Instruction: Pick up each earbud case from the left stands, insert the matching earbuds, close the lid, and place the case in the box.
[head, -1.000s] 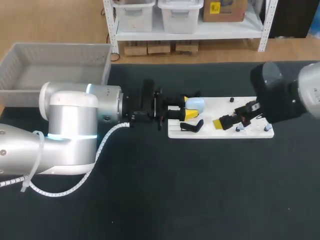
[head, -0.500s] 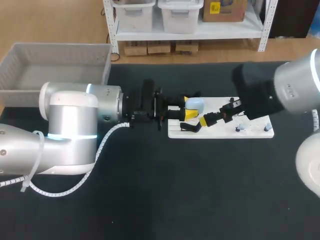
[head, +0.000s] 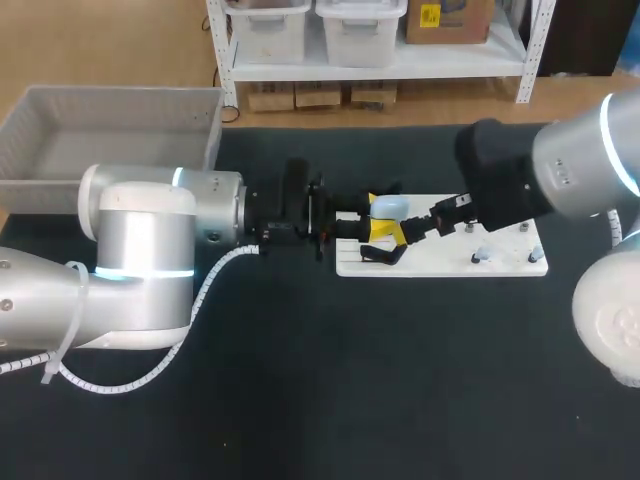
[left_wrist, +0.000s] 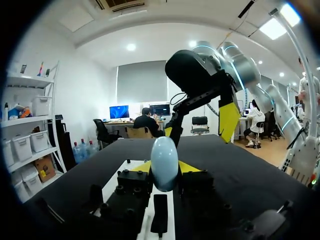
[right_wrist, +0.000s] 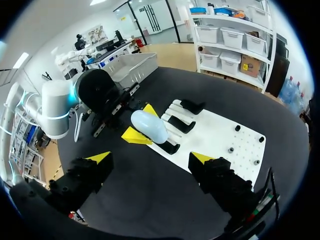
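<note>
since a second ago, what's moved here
The right gripper, open, moved left across the board, from over its right half to close beside the case. Nothing was taken hold of or let go. The left gripper, shut on the case, the stands and the box stayed put.

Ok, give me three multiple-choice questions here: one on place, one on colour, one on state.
1. The earbud case is: A in the box; B between the fingers of the left hand; C on the table.
2. Its colour: A light blue; B red; C black.
3. The right hand is: A shut on the case; B shut on an earbud; C open.
Key: 1 B, yellow tips grip both its sides; 2 A, pale blue shell; 3 C, fingers wide apart, nothing between.
</note>
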